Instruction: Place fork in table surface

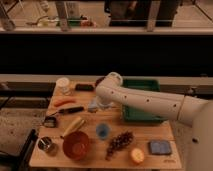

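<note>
Along the near edge of the table surface (90,161): metal cup (46,144), red bowl (76,145), grapes (119,142), orange fruit (136,156), blue sponge (159,147). Farther in, blue cup (102,131), banana (74,125), black-handled knife (69,110), carrot (64,101). Beyond, gripper (97,105) low over mid-table beside green tray (141,86); grip hidden, cannot tell. Fork not discernible. Rearmost, white cup (63,83).

I've got matt wood on the table surface (150,137), smooth green plastic tray (141,116), gripper (98,104) low over the wood.
</note>
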{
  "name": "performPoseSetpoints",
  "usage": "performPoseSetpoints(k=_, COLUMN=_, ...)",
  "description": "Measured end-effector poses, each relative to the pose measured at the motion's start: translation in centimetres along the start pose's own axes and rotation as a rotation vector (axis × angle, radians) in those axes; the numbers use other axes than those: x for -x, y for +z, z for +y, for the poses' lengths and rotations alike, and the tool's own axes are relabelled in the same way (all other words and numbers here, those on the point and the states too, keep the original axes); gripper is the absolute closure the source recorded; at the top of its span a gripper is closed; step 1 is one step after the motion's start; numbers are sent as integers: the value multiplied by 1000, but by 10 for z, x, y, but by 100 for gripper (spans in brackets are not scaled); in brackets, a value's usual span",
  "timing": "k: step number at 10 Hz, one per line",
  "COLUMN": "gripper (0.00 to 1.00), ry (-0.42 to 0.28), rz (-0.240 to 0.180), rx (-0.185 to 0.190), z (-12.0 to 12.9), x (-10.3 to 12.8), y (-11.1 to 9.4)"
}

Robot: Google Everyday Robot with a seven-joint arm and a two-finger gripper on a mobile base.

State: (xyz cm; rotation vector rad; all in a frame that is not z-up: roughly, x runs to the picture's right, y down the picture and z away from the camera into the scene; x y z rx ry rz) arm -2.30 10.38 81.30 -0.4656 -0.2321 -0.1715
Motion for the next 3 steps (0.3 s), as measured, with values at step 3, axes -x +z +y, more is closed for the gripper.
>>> performPoseSetpoints(k=3, gripper=100, ry=7, rz=-1, rx=12, z=1, x=-5, y=7)
